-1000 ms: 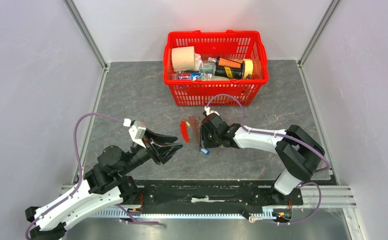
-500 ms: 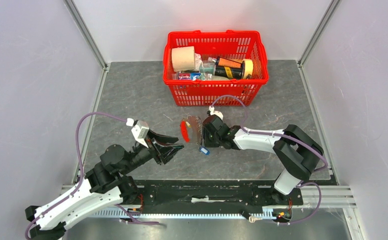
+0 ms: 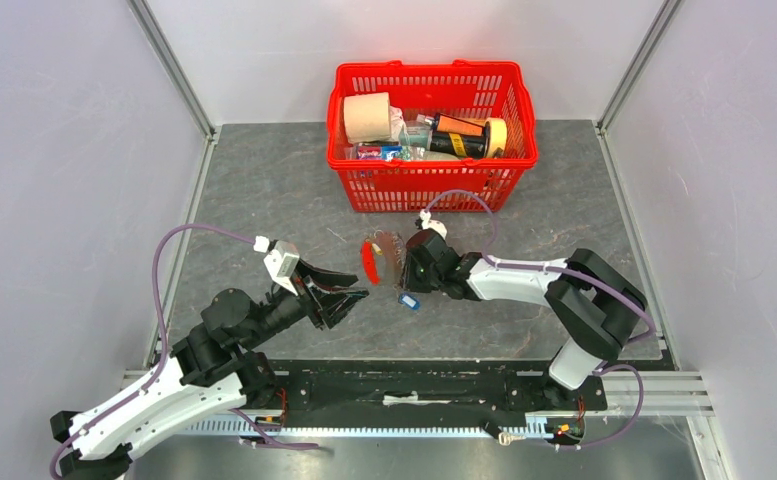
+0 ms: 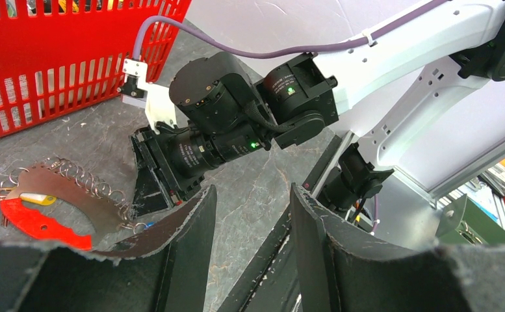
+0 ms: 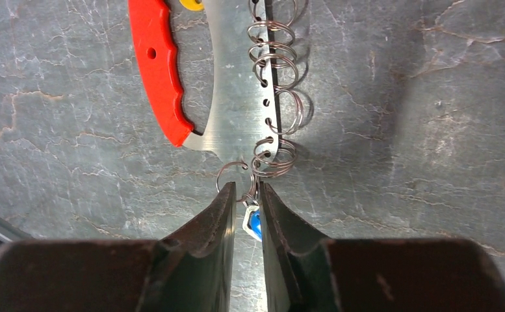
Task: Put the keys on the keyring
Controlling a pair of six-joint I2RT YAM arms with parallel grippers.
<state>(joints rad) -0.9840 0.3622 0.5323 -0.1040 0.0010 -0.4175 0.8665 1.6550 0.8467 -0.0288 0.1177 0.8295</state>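
Beside the keyring point(image 5: 236, 97), right tool point(image 5: 247, 192) is closing on one blue key point(image 5: 254, 225); left tool point(image 4: 251, 192) gapes apart.

Red basket point(image 3: 429, 67) at the back. Just in front of it: keyring point(image 3: 372, 260) w/ red handle. R gripper point(image 3: 404, 290) right beside that, over blue-tagged key point(image 3: 409, 301). L gripper point(image 3: 361, 285) nearer front-left of basket, jaws apart, nothing in them.

Tabletop point(image 5: 74, 162) looked matt grey, stone-like, veined. Plate point(image 5: 233, 97) was smooth bare metal, dull sheen; its handle point(image 5: 158, 71), upper left, glossy red plastic. Rings point(image 5: 275, 65) were shiny wire. Key point(image 5: 255, 224) head: blue plastic. Bottom fingers point(image 5: 197, 260) were matt black, rough-edged.
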